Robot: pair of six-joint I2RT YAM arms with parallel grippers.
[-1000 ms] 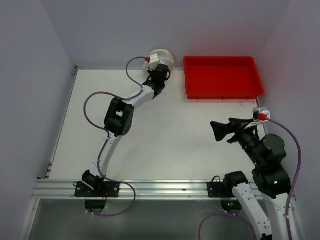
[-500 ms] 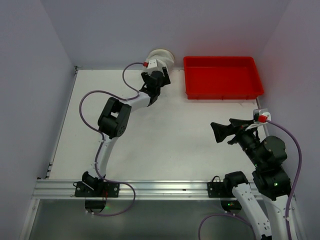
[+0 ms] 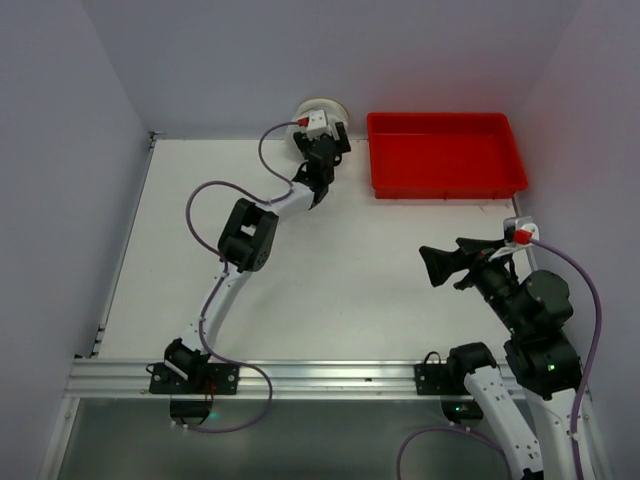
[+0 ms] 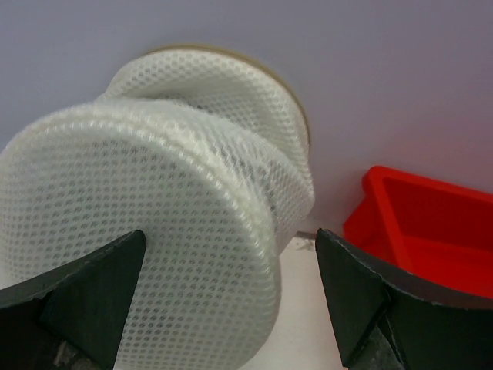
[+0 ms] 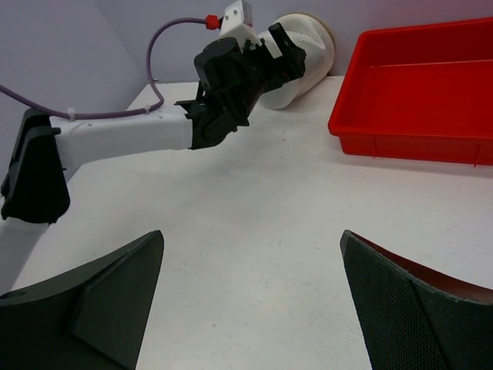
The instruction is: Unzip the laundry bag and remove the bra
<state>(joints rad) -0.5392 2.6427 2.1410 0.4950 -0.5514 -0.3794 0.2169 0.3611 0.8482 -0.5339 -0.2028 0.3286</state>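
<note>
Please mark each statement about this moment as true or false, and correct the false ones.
1. The left hand is open and faces the laundry bag. True.
2. The laundry bag lies inside the red tray. False: it sits at the far edge of the table, to the left of the tray.
3. The right hand is shut on the laundry bag. False: it is open, holds nothing and hangs over the right side of the table, far from the bag.
4. Nothing is seen inside the red tray. True.
</note>
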